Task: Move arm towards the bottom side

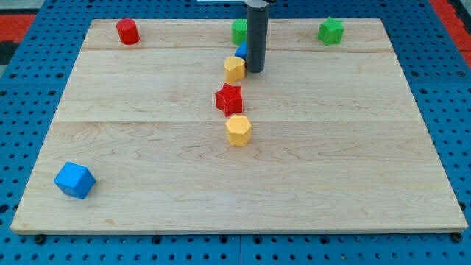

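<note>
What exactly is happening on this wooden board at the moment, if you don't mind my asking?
My arm ends in a dark rod, and my tip rests near the view's top centre, just right of a yellow block. A blue block and a green block sit partly hidden behind the rod. Below lie a red star and a yellow hexagon. I'm to move toward the view's bottom; nothing is being pushed clearly yet.

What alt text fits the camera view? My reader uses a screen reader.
My tip rests near the wooden board's top centre, beside a yellow block and a partly hidden blue block, with a red star block and a yellow hexagonal block below.
</note>
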### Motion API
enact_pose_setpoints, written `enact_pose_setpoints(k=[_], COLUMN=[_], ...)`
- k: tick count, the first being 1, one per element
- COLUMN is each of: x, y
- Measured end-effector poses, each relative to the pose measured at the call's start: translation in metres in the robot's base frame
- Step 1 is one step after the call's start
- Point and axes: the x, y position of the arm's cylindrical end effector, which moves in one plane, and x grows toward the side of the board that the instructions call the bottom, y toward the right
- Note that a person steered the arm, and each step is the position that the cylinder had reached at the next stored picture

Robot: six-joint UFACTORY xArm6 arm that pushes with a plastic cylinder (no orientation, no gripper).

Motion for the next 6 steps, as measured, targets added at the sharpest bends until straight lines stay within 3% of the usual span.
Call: enact_pose_setpoints(k=[3,4,5,6], x=[-0.014,0.022,0.114,0.177], y=[-0.005,0.048,0.056,0.002])
